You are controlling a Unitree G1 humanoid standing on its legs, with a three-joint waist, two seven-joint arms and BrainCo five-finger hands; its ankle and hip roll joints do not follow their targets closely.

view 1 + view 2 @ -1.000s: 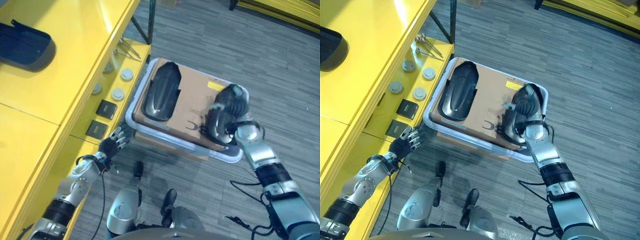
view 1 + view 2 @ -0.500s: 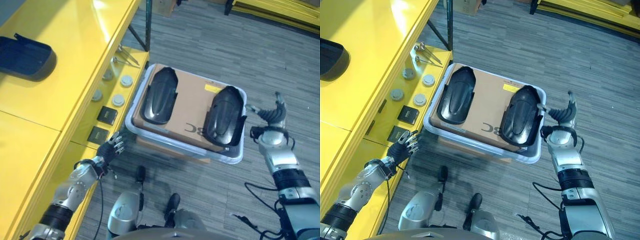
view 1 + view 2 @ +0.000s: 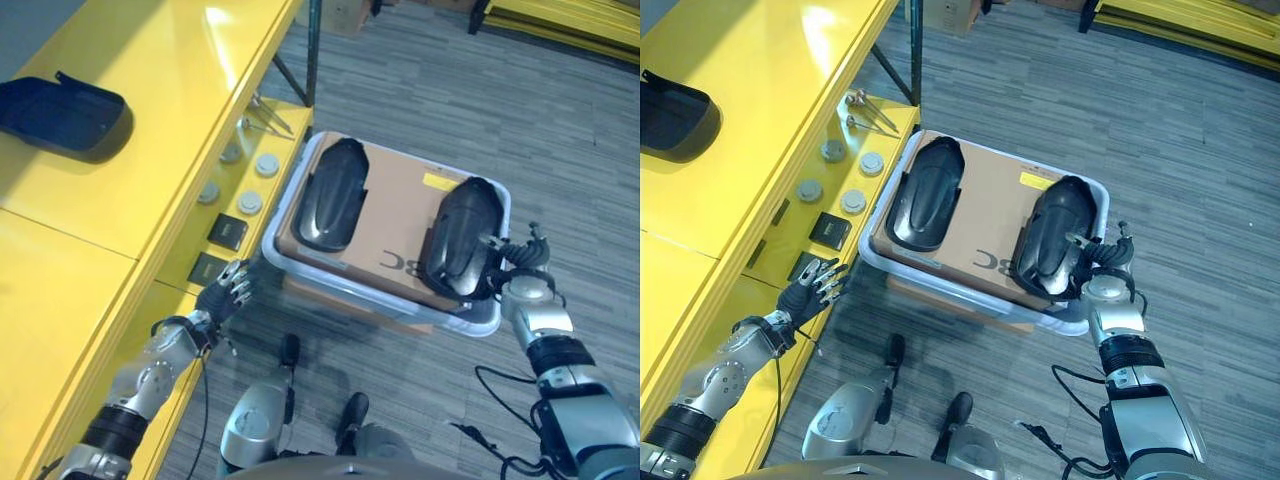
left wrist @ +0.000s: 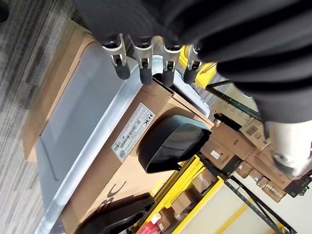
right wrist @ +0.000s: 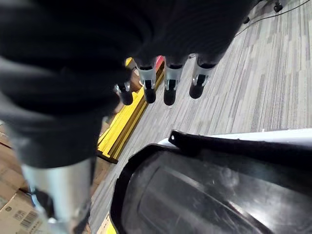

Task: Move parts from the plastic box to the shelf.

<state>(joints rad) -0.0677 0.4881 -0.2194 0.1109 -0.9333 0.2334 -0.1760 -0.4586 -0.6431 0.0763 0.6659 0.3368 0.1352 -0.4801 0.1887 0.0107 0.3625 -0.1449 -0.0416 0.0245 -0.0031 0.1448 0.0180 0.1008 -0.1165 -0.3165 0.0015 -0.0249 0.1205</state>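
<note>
A translucent plastic box (image 3: 287,262) stands on the floor, the cardboard carton in it bearing two black shell-shaped parts. The left part (image 3: 330,193) lies near the shelf; the right part (image 3: 458,235) lies at the box's right end. My right hand (image 3: 520,265) is open at the right part's near right edge, only its thumb over the part (image 5: 195,195) and holding nothing. Left of the box, my left hand (image 3: 226,296) hangs open by the yellow shelf (image 3: 170,130), fingers (image 4: 141,63) pointing at the box. A third black part (image 3: 68,115) rests on the shelf top.
The shelf's lower level carries round metal discs (image 3: 250,203), black square pieces (image 3: 228,233) and bolts (image 3: 268,110). A dark shelf post (image 3: 313,40) rises behind the box. A flat cardboard piece (image 3: 340,305) lies under the box. Yellow racking (image 3: 560,15) runs along the far right.
My right hand lay on the right part, swung away to the right, and has come back to that part's near right edge. The camera has shifted; the left hand barely moved.
</note>
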